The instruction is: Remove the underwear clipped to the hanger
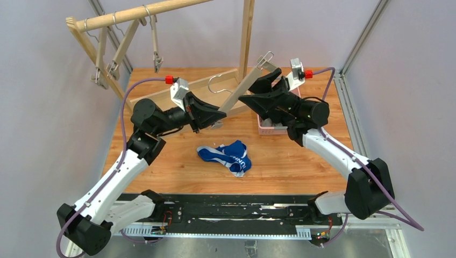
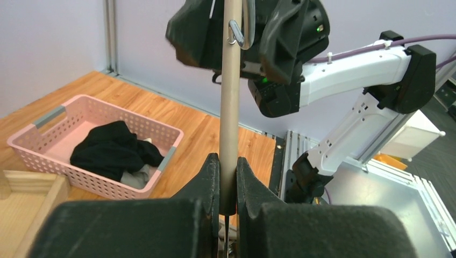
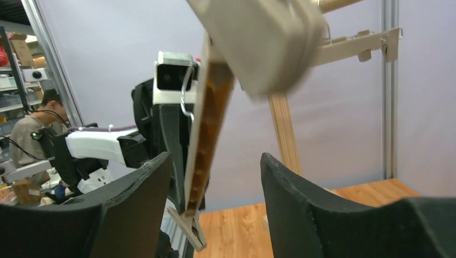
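The wooden hanger (image 1: 243, 86) is held slanting above the table, with no cloth on it. My left gripper (image 1: 219, 114) is shut on its lower end; in the left wrist view the jaws (image 2: 228, 161) pinch the bar (image 2: 231, 107). My right gripper (image 1: 257, 88) is open at the upper end, and its fingers (image 3: 216, 158) stand wide apart around the bar (image 3: 209, 123), whose bare clip (image 3: 188, 226) hangs below. Bright blue underwear (image 1: 228, 156) lies loose on the table. Black underwear (image 2: 110, 150) and grey underwear (image 2: 134, 177) lie in the pink basket (image 2: 32, 145).
A wooden rack (image 1: 134, 16) at the back left carries three more hangers (image 1: 115, 59) (image 1: 156, 54). Its upright post (image 1: 246, 32) and base frame (image 1: 161, 94) stand behind the arms. The pink basket (image 1: 264, 128) sits mostly hidden under my right arm.
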